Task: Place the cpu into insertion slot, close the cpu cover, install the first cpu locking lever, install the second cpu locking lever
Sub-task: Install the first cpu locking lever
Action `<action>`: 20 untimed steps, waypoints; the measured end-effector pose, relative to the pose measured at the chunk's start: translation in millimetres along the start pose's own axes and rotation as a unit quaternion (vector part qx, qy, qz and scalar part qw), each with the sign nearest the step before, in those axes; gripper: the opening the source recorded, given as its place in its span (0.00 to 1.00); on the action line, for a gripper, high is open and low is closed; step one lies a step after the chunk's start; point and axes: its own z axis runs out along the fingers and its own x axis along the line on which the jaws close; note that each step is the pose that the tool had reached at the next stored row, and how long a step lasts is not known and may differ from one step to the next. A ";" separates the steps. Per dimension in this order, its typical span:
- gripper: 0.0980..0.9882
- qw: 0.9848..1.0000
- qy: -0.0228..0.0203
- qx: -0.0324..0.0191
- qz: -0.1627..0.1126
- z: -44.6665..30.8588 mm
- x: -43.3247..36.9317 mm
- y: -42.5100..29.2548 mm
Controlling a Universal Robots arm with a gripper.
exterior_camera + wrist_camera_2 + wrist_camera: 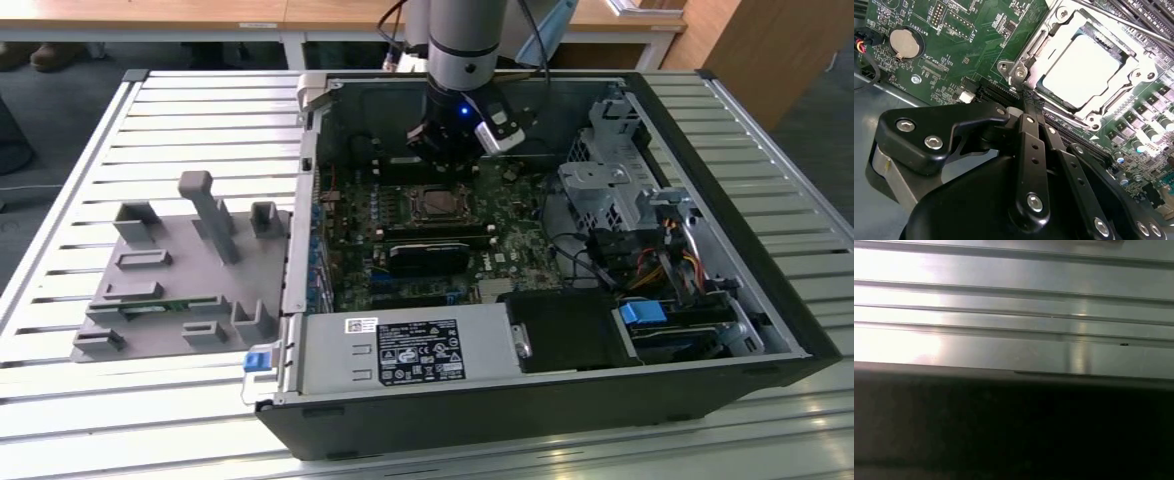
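Observation:
In the second wrist view the cpu (1086, 70), with its pale silver top, lies flat in the insertion slot (1072, 108) on the green motherboard (964, 45). The silvery cpu cover (1041, 42) lies down around the chip's edges. A thin metal lever rod (1134, 27) runs along the far side of the socket. My gripper (1030, 102) is shut, its black fingers pressed together with the tips at the socket's near corner by a screw (1017, 73). In the exterior view the gripper (447, 150) hangs inside the open computer case just behind the socket (434, 203).
A black rectangular module (430, 250) sits in front of the socket. A power supply (407, 352) and drive bays (627, 190) with cables crowd the case. A grey fixture (187, 270) stands on the slatted table at the exterior view's left. A coin battery (905, 42) sits on the board.

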 end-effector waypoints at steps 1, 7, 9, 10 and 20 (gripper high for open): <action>0.01 1.000 0.000 0.000 0.000 0.1 0.0 0.0; 0.01 1.000 -0.001 -0.001 0.000 -1.0 -0.2 0.3; 0.01 1.000 0.000 0.000 0.000 -1.2 -0.1 0.2; 0.01 1.000 0.000 0.000 0.000 -1.3 -0.1 0.2; 0.01 1.000 0.000 0.003 0.000 -0.9 -0.2 0.0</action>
